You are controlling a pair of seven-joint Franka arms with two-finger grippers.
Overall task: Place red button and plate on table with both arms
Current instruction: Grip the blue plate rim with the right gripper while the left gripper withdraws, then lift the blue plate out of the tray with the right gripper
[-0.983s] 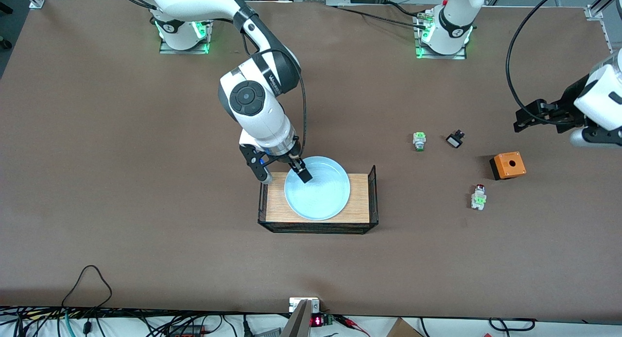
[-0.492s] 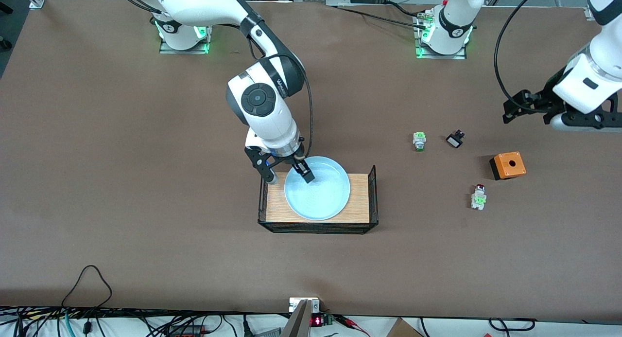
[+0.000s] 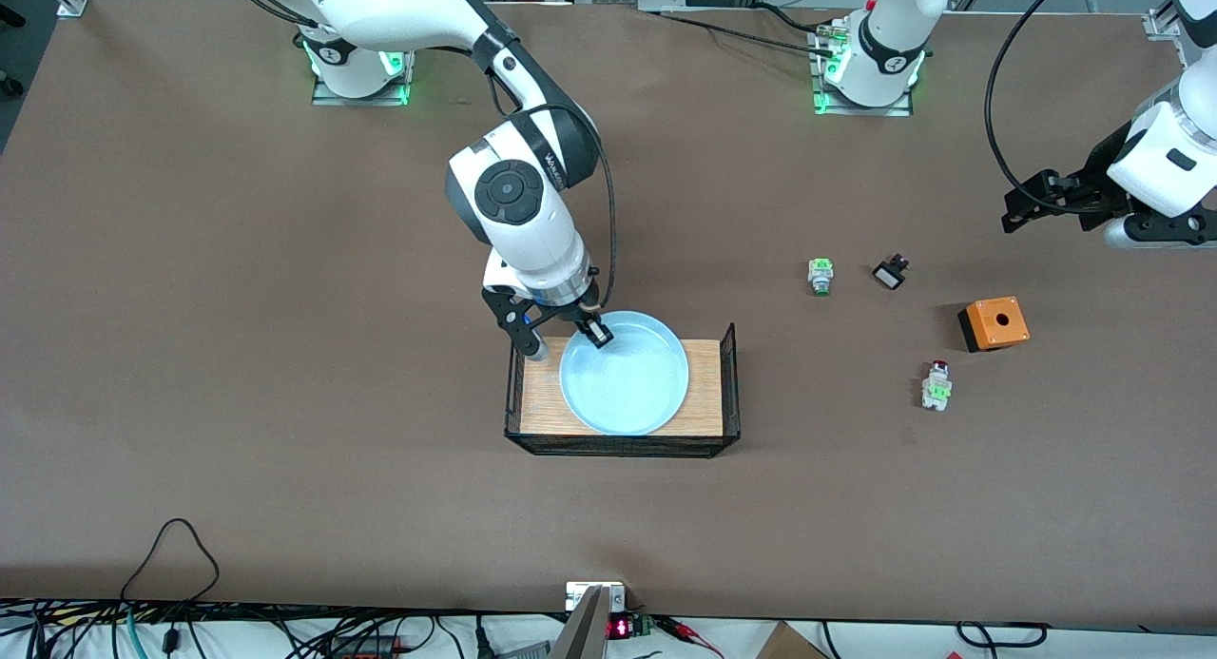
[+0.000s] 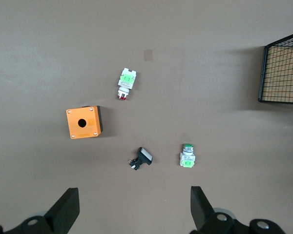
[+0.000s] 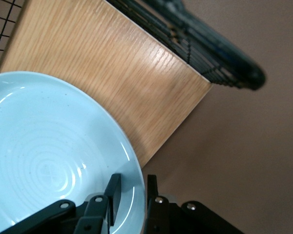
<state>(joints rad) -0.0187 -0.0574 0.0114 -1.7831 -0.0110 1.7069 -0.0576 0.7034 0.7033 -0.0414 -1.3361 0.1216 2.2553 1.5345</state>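
Pale blue plate (image 3: 625, 374) sits with the right claw (image 3: 582, 331) closing on its rim, for lifting off the wooden tray (image 3: 704, 393); the left claw (image 4: 132, 209) hovers open over the table (image 3: 285, 355) near the red button (image 3: 936, 386).

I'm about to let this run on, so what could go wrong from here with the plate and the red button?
The right gripper is closing on only the plate's rim, so the plate could tilt or slip as it leaves the tray. It could also catch the tray's wire mesh end. The left gripper, open above the table, might pick the green-tipped switch instead of the red button.
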